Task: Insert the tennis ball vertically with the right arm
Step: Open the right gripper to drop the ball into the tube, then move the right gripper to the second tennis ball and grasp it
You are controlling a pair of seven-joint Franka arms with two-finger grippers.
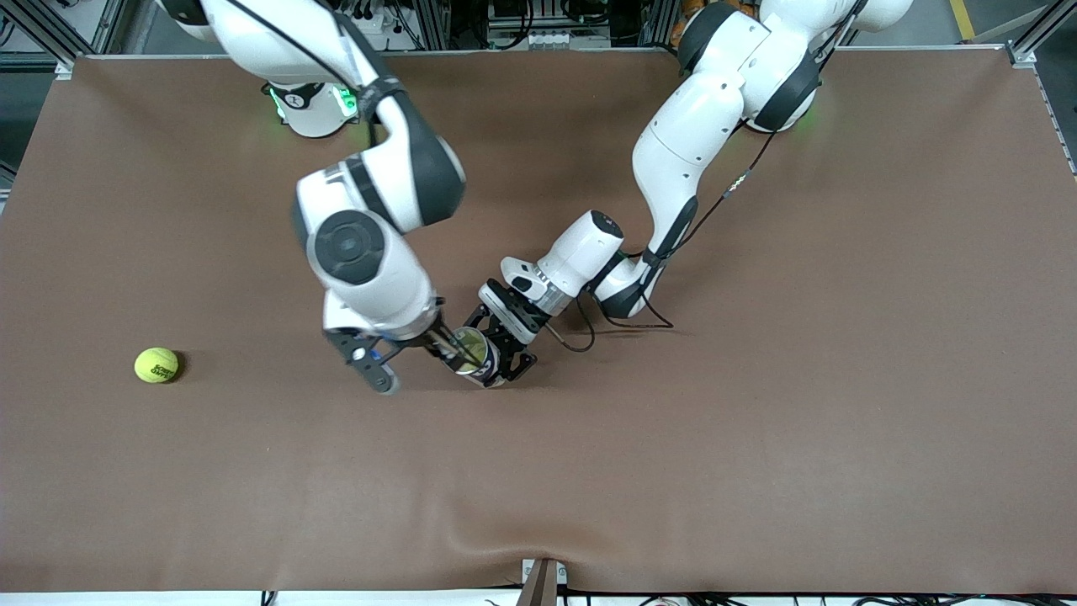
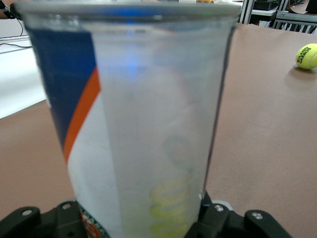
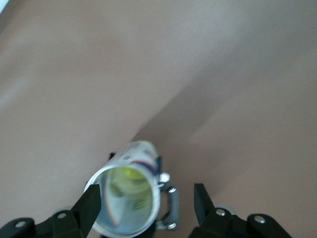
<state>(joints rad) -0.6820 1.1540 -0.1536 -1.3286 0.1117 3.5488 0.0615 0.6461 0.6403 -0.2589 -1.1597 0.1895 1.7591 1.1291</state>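
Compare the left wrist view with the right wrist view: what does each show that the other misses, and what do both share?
Only the left wrist view shows the loose ball lying on the table and the can's side, with its blue and orange label. Only the right wrist view looks down the can's open mouth to a ball inside, between the open right pincer's fingers. Both show the can and the brown table.

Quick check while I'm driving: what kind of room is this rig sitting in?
Most likely a robotics lab or test cell. Two arms are mounted at a brown-covered table, aluminium framing and cabling edge it, and the only props are a tennis ball can and a loose tennis ball.
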